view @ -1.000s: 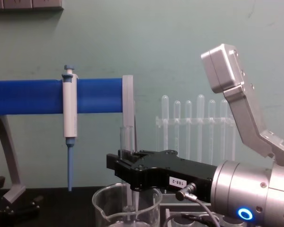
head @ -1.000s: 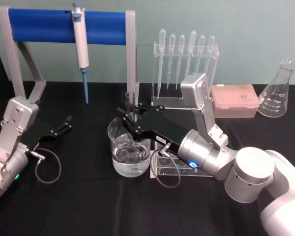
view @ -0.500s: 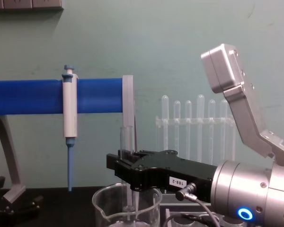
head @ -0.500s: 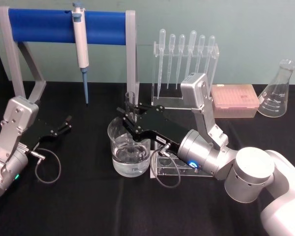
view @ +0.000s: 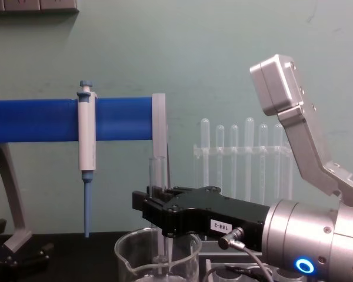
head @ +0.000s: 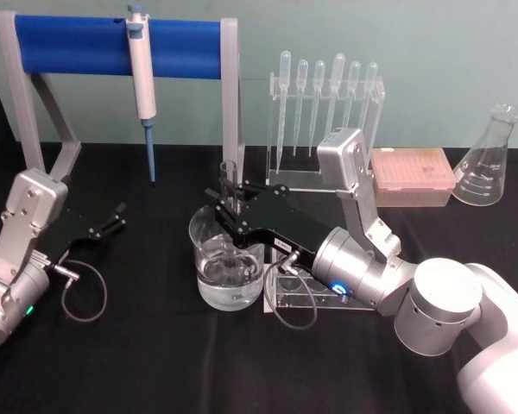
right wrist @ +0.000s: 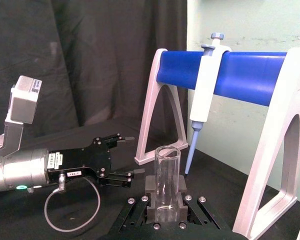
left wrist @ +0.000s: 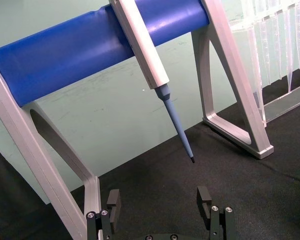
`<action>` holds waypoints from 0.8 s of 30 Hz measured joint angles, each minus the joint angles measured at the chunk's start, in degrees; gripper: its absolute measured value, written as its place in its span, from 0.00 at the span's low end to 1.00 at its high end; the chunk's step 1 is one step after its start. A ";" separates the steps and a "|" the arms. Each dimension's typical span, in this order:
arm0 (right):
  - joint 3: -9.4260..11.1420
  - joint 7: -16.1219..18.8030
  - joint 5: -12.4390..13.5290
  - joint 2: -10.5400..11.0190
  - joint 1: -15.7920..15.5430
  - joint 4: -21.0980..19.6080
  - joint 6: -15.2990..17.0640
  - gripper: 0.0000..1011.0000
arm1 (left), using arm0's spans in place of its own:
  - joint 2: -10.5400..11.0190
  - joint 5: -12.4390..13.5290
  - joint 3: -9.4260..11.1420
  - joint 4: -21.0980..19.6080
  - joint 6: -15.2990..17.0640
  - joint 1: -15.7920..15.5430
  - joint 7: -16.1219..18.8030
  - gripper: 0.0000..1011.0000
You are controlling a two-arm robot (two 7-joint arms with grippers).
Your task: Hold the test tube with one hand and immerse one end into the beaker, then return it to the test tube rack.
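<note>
The right claw (head: 230, 203) reaches in from the right, near the middle of the worktop (head: 155, 362), and its black fingers are closed tight on the test tube (head: 228, 177), gripping it part-way down its length. The tube stands upright, its open rim above the fingers and its lower end hanging inside the beaker (head: 203, 259), below the beaker's rim. The beaker stands on the worktop directly under the claw and has clear liquid in its bottom part; whether the tube's round end touches that liquid cannot be told. Just to the right of the beaker, under the right arm's silver wrist, a clear test tube rack (head: 298, 297) sits on the worktop. The left claw (head: 115, 217) lies low over the worktop on the left side, well apart from the beaker, with its two fingers spread wide and nothing between them. Behind both, a stand with a thick blue bar (head: 78, 43) carries a blue-and-white pipettor (head: 141, 65) that hangs tip down. To the right of the stand a clear holder (head: 281, 177) keeps a row of plastic pipettes (head: 328, 95) upright. Farther right sit a pink tip box (head: 412, 177) and a glass conical flask (head: 488, 164).
</note>
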 joint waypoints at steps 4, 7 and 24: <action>0.00 0.00 0.00 0.00 0.00 0.00 0.00 0.22 | 0.00 0.00 0.00 0.00 0.00 0.00 0.00 0.99; 0.00 0.00 0.00 0.00 0.00 0.00 0.00 0.22 | 0.00 0.00 0.00 0.00 0.00 0.00 0.00 0.99; 0.00 0.00 0.00 0.00 0.00 0.00 0.00 0.22 | 0.00 0.00 0.00 0.00 0.00 0.00 0.00 0.99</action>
